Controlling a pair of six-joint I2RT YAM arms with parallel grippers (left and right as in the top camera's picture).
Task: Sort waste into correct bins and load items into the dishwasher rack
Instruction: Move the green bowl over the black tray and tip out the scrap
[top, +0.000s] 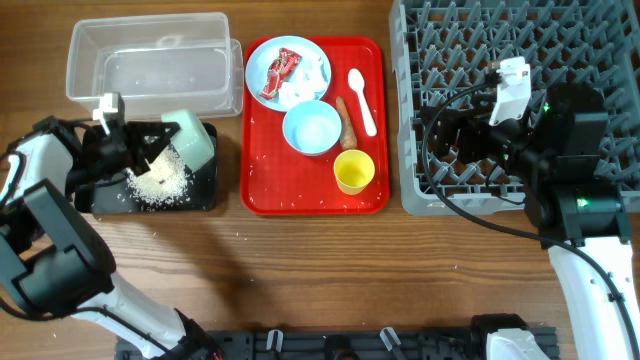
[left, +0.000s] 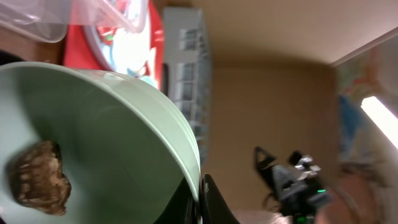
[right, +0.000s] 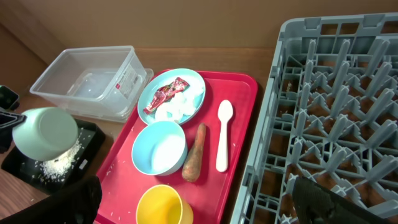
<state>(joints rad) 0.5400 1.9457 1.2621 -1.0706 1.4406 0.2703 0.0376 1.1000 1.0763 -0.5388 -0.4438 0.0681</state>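
From overhead, the flat red serving tray (top: 262, 195) lies mid-table. Left of it sits a shallow black rectangular tray (top: 205, 190) holding a heap of white rice-like crumbs (top: 160, 182). The left pincer (top: 150, 140) is over that black tray, clamped on the rim of a small round pale mint bowl (top: 190, 140), which is tipped on its side with its base towards the red tray. A clear plastic rectangular tub (top: 75, 60) stands behind the black tray, also left of the red tray.

On the red tray are:
- a light-blue round plate (top: 258, 62) carrying a red snack wrapper (top: 280, 74) and a crumpled white tissue (top: 305, 85)
- a second small pale bowl (top: 312, 128)
- an orange-brown carrot-like stick (top: 346, 120)
- a white plastic spoon (top: 362, 98)
- a small yellow cup (top: 354, 171)

Right of the red tray stands the large grey plastic pegged rack (top: 420, 150). The right pincer (top: 455, 140) hangs above it with its jaws spread wide and nothing between them.

In the left wrist view, the pale mint bowl's inside fills the left half. A small dark food lump (left: 38, 177) rests against its wall. A dark finger (left: 214, 205) presses the rim at the bottom edge.

In the right wrist view, the two dark fingers (right: 78, 202) stand far apart at the bottom corners, gripping nothing. The yellow cup lies beneath the gap between them on the red tray. The pale mint bowl is well off to the left of the red tray, tilted above the crumbs. The rack borders the red tray's right side.
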